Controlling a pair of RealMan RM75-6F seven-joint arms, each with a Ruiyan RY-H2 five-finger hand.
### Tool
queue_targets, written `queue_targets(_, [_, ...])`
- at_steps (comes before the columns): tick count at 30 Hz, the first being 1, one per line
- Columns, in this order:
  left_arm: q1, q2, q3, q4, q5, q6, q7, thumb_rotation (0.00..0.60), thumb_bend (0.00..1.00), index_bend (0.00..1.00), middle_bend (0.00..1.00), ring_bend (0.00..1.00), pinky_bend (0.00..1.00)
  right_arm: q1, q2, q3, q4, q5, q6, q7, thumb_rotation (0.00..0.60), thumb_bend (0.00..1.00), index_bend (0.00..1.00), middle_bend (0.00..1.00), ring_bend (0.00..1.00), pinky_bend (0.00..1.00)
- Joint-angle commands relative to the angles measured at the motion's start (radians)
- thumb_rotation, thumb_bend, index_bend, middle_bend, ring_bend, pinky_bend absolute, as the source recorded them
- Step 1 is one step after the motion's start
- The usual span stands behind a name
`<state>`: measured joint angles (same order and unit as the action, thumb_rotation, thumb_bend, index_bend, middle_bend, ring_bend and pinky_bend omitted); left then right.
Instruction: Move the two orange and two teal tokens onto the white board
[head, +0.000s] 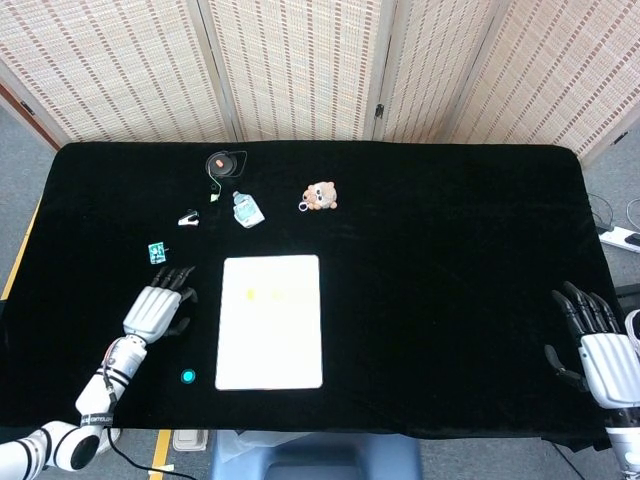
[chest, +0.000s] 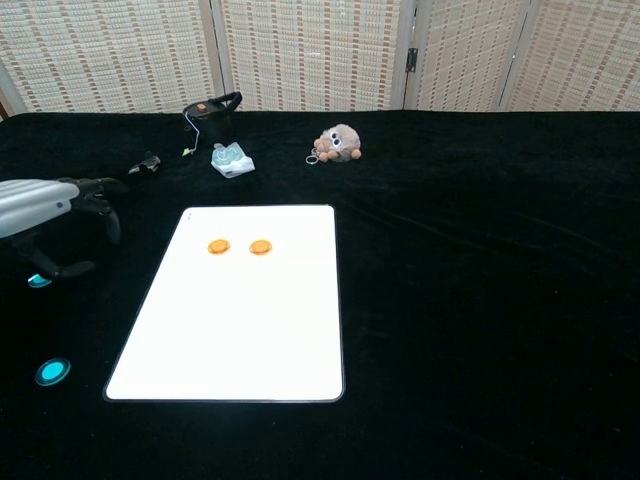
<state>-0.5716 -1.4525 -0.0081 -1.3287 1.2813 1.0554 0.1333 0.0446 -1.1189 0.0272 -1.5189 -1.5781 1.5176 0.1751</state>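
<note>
Left robot hand (chest: 45, 210) empty, fingers apart, above one teal token (chest: 40, 280); second teal token (chest: 52, 372) nearer. Two orange tokens (chest: 239, 246) on white board (chest: 240, 330) to its right. Right robot hand (head: 598, 345) empty, fingers spread.

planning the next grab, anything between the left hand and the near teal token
Nothing: chest view shows bare black cloth between left hand and near teal token.

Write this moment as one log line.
orange tokens: on white board | teal tokens: on cloth | left hand: empty | right hand: idle
</note>
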Motion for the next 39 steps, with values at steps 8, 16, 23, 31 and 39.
queue_targets(8, [0.061, -0.001, 0.007, 0.075, -0.017, -0.004, -0.060, 0.600, 0.43, 0.42, 0.05, 0.00, 0.00, -0.002, 0.005, -0.002, -0.008, 0.001, 0.003, -0.006, 0.600, 0.45, 0.03, 0.00, 0.00, 0.00])
queue_targets(16, [0.087, -0.011, 0.005, 0.111, -0.018, -0.020, -0.098, 0.600, 0.41, 0.42, 0.05, 0.00, 0.00, -0.003, 0.003, -0.003, -0.007, -0.001, 0.005, -0.006, 0.600, 0.45, 0.03, 0.00, 0.00, 0.00])
queue_targets(23, [0.092, -0.027, -0.009, 0.144, -0.024, -0.047, -0.108, 0.600, 0.41, 0.43, 0.05, 0.00, 0.00, -0.004, 0.005, -0.003, -0.007, -0.002, 0.009, -0.005, 0.600, 0.45, 0.03, 0.00, 0.00, 0.00])
queue_targets(31, [0.096, -0.031, -0.023, 0.165, -0.032, -0.068, -0.113, 0.600, 0.41, 0.43, 0.05, 0.00, 0.00, -0.005, 0.002, -0.004, -0.004, 0.000, 0.008, -0.002, 0.600, 0.45, 0.03, 0.00, 0.00, 0.00])
queue_targets(39, [0.104, -0.029, -0.028, 0.172, -0.030, -0.080, -0.115, 0.600, 0.41, 0.44, 0.05, 0.00, 0.00, -0.001, 0.003, -0.003, -0.010, -0.003, 0.005, -0.010, 0.600, 0.45, 0.04, 0.00, 0.00, 0.00])
